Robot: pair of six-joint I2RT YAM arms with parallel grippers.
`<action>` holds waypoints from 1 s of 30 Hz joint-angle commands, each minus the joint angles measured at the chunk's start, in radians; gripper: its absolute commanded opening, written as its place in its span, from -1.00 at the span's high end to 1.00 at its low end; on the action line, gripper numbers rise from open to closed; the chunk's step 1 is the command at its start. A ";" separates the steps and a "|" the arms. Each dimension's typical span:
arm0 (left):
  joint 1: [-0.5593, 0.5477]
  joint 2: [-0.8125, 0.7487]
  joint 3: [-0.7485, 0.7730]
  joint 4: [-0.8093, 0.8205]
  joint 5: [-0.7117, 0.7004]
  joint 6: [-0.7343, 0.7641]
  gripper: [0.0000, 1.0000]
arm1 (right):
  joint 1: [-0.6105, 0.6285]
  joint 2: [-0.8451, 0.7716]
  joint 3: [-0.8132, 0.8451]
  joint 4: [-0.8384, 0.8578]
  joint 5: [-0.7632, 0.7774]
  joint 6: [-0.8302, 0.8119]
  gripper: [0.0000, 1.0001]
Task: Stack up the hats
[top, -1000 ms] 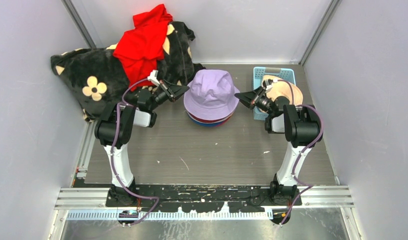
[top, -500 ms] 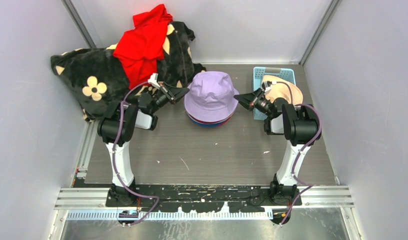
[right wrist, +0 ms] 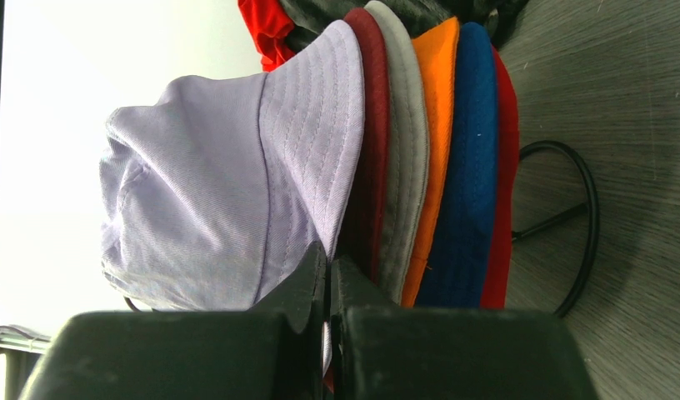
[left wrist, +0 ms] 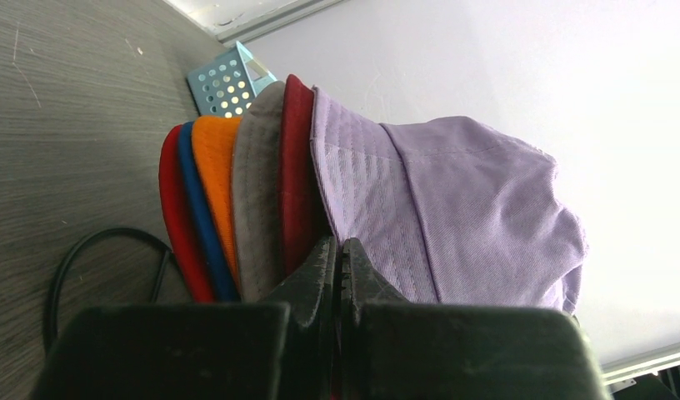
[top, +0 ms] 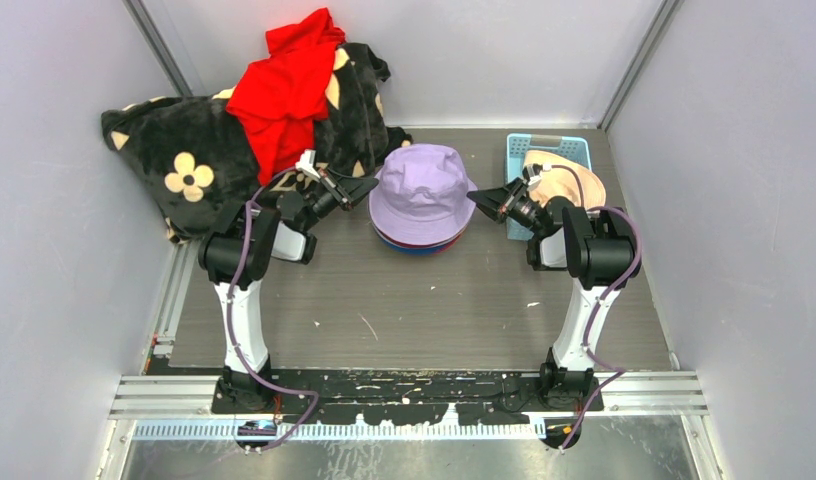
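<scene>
A lilac bucket hat [top: 421,185] sits on top of a stack of hats in the middle of the table. Below it lie maroon [left wrist: 297,167], grey [left wrist: 257,192], orange [left wrist: 216,158], blue [right wrist: 470,167] and red [right wrist: 505,183] brims. My left gripper [top: 369,184] is shut on the lilac hat's left brim [left wrist: 328,183]. My right gripper [top: 473,197] is shut on its right brim [right wrist: 320,142]. A cream hat [top: 569,183] lies in the blue basket [top: 549,148] behind my right arm.
A black blanket with cream flowers [top: 184,150] and a bright red garment [top: 284,90] are heaped at the back left, close behind my left arm. A black cable loop [right wrist: 588,208] lies on the table beside the stack. Grey walls enclose the table.
The lilac hat has sunk slightly onto the stack. Both grippers moved a little nearer and lower with its brim; the left arm shifted slightly right.
</scene>
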 commanded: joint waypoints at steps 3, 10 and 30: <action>0.031 0.027 -0.038 -0.086 0.014 0.035 1.00 | -0.020 0.025 -0.028 0.001 -0.021 -0.050 0.99; 0.047 -0.073 -0.024 -0.221 0.021 0.074 0.88 | -0.023 -0.087 0.000 -0.075 -0.020 -0.052 0.47; 0.046 -0.590 0.195 -1.489 -0.313 0.704 -0.13 | -0.113 -0.584 0.507 -1.810 0.811 -0.988 -0.17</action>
